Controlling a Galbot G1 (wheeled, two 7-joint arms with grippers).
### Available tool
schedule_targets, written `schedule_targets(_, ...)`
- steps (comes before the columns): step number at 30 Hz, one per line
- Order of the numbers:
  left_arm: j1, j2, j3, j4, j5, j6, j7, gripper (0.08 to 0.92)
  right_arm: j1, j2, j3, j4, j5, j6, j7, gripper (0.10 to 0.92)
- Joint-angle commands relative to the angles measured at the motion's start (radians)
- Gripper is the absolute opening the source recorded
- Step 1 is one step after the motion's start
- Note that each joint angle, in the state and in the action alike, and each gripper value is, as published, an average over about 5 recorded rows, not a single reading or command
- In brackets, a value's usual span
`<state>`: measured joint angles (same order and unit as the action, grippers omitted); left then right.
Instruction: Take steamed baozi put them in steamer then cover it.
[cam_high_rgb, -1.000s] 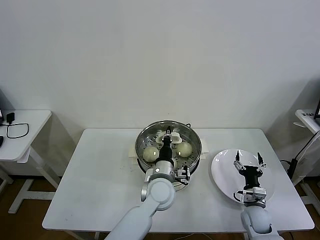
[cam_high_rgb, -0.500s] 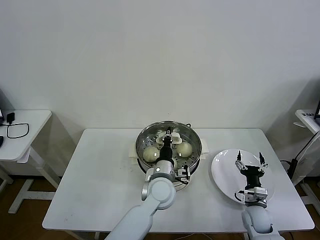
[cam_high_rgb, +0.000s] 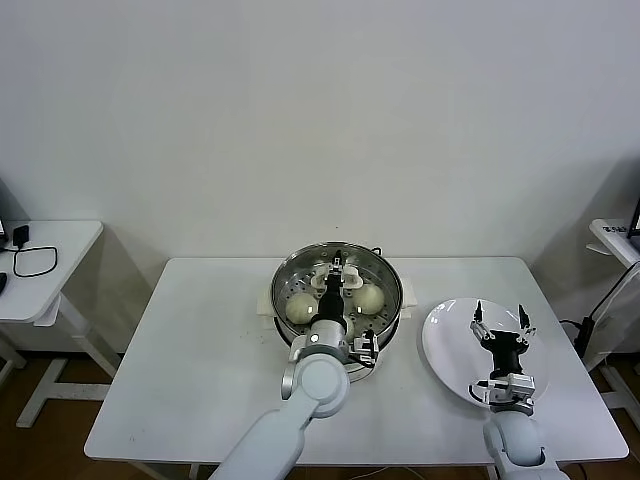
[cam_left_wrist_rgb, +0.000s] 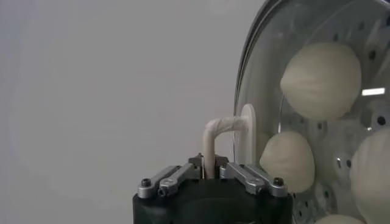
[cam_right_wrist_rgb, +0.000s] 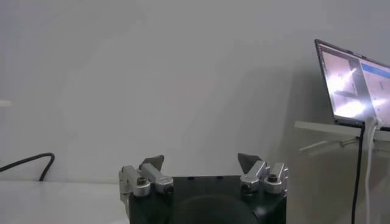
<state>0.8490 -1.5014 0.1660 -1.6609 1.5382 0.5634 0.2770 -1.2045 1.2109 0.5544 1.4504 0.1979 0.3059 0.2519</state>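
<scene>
- Cover (cam_high_rgb: 338, 280) sits on the steamer (cam_high_rgb: 300, 268), centre of my head view, baozi (cam_high_rgb: 369, 298) under it.
- Left pincer (cam_high_rgb: 337, 272) is at its handle (cam_left_wrist_rgb: 214, 137); I cannot tell the grip.
- Right pincer (cam_high_rgb: 500, 322) is wide open, holding nothing, above the plate (cam_high_rgb: 445, 335), lower right.

No text, label or number is legible.

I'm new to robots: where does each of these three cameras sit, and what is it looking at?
Head view: high on the robot, looking down at the white table, steamer, plate and both arms.
Left wrist view: on the left arm, facing its left gripper at the cover's handle, baozi under the glass.
Right wrist view: on the right arm, showing its open right gripper, a wall and a laptop.
Shared: head and left wrist views both show the covered steamer.
</scene>
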Motion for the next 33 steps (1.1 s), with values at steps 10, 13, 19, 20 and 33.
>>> schedule_targets(10, 0.167, 0.081, -0.004, -0.248, -0.033, 0.006, 0.0, 0.55, 0.008, -0.001, -0.007, 0.007, -0.016, 0.001, 0.006, 0.823)
schedule_targets(13, 0.22, 0.118, -0.006, -0.334, -0.071, 0.007, -0.004, 0.575, 0.008, 0.004, -0.01, 0.012, -0.018, -0.001, 0.008, 0.823)
schedule_targets(19, 0.335, 0.216, -0.056, -0.554, -0.243, -0.001, -0.011, 0.723, 0.002, 0.007, -0.006, 0.016, -0.022, 0.001, 0.01, 0.823)
schedule_targets(20, 0.352, 0.235, -0.074, -0.585, -0.294, -0.005, -0.02, 0.749, 0.0, 0.005, -0.007, 0.018, -0.015, 0.0, 0.008, 0.823)
schedule_targets(33, 0.338, 0.313, -0.653, -0.433, -1.488, -0.295, -0.429, 0.823, -0.079, -0.036, -0.043, 0.161, 0.137, -0.212, -0.006, 0.823)
